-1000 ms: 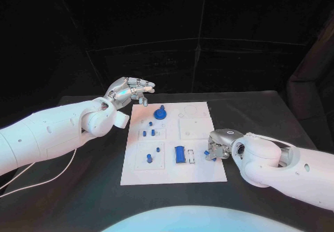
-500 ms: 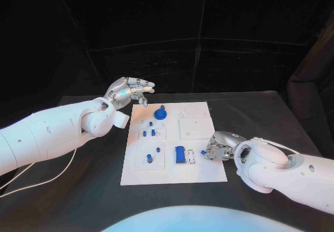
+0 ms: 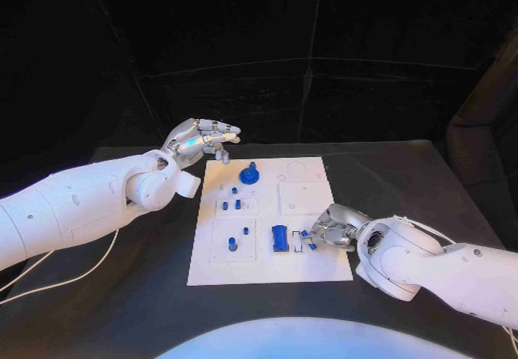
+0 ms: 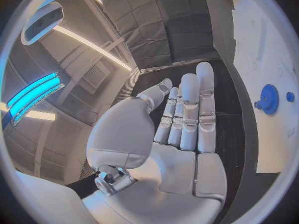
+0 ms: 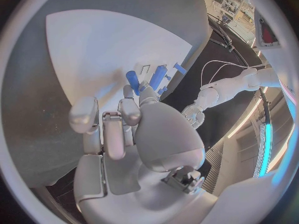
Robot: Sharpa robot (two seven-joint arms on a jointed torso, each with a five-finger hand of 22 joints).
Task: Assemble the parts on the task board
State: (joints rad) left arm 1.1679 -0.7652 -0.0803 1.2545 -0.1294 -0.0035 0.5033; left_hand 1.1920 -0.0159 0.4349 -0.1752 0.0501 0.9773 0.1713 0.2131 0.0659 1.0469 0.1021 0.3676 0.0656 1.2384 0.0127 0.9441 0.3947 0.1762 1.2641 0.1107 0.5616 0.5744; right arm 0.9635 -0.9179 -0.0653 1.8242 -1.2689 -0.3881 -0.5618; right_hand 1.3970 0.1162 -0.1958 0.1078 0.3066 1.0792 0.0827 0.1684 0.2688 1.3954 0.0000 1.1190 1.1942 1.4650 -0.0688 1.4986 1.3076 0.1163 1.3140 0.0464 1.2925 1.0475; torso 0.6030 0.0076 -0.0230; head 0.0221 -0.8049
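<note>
While left hand (image 3: 202,140) hovers spread beyond the task board (image 3: 270,265), blue gear (image 3: 249,176) near it, right hand (image 3: 329,229), pinching small blue part (image 3: 305,235), has slid inward toward the blue block (image 3: 280,238).

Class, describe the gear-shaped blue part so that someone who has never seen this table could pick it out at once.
Start at the white task board in the middle of the black table. Go to its far end, near the raised left robot hand; there sits the blue gear. It is the board's one round, toothed piece, with a small knob beside it, whereas the other blue parts are short pegs or a long bar.
</note>
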